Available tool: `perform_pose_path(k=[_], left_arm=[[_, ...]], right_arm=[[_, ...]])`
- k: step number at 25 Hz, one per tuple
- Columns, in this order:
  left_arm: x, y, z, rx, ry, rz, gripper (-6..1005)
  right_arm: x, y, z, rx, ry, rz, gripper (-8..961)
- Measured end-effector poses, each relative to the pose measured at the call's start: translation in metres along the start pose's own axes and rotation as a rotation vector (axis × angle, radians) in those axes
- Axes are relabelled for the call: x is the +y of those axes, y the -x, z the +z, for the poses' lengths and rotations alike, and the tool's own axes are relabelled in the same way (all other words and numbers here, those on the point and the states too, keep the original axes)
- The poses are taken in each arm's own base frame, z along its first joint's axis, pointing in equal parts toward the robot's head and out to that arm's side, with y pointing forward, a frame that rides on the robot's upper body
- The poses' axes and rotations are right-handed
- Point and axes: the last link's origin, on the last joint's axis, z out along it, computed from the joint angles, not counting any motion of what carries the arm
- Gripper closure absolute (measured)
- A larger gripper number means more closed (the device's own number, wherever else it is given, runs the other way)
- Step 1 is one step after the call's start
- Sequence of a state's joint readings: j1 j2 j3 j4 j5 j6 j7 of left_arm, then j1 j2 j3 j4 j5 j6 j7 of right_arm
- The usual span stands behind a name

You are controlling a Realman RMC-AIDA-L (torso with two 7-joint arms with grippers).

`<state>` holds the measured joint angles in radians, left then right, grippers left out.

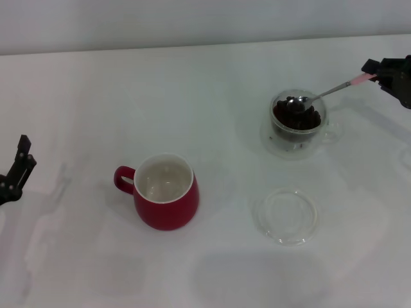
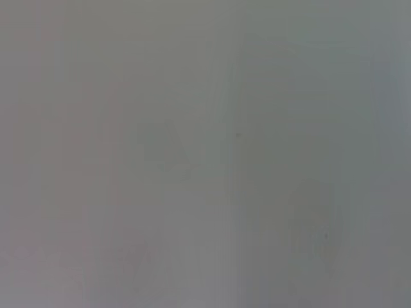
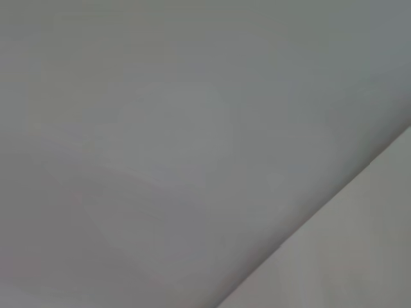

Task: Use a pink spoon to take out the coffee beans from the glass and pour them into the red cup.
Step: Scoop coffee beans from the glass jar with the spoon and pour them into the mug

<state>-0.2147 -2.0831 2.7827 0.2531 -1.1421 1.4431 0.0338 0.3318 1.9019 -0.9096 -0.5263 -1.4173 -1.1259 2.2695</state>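
A: Starting at the far left, what is the left gripper [image 1: 18, 168] doing?

B: It sits parked at the table's [image 1: 212, 83] left edge, well apart from everything. I cannot tell how its fingers stand.

A: And next along?

B: The red cup [image 1: 165, 191], near the middle, mouth up and showing only its white inside, handle to the left. It looks placed as the receiving vessel. To its right and slightly nearer lies a flat clear glass dish [image 1: 286, 215].

A: Then the glass?

B: The glass [image 1: 297, 124] stands farther back on the right, filled with the coffee beans [image 1: 297, 118]. The pink spoon [image 1: 324, 93] slants down into it, bowl resting on the heap, so I judge scooping is under way. The right gripper [image 1: 380, 74] pinches the pink handle end at the right edge.

A: Do the wrist views add anything?

B: No; both show only blank pale surface. Only the head view shows the objects.
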Motion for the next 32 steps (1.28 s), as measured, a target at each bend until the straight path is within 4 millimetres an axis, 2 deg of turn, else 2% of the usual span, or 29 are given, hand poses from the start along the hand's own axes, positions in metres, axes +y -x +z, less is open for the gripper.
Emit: perform_pose_path(k=[12,19,26,32], left_arm=[[0.000,0.000,0.000,0.001,0.001,0.000,138],[0.000,0.000,0.001,0.001,-0.002,0.000,138],[-0.001,0.000,0.000,-0.001,-0.006,-0.002,137],[-0.001,0.000,0.002,-0.001,-0.003,-0.004,137]], right_arm=[[-0.004,0.010,-0.006,-0.010,-0.009,0.081,808],[0.012,0.013,-0.001,0.054,0.047,0.088,808],[0.034,-0.002,0.017,0.198,0.113,0.069,809],[0.058,-0.030,0.044,0.349,0.169,0.028,808]])
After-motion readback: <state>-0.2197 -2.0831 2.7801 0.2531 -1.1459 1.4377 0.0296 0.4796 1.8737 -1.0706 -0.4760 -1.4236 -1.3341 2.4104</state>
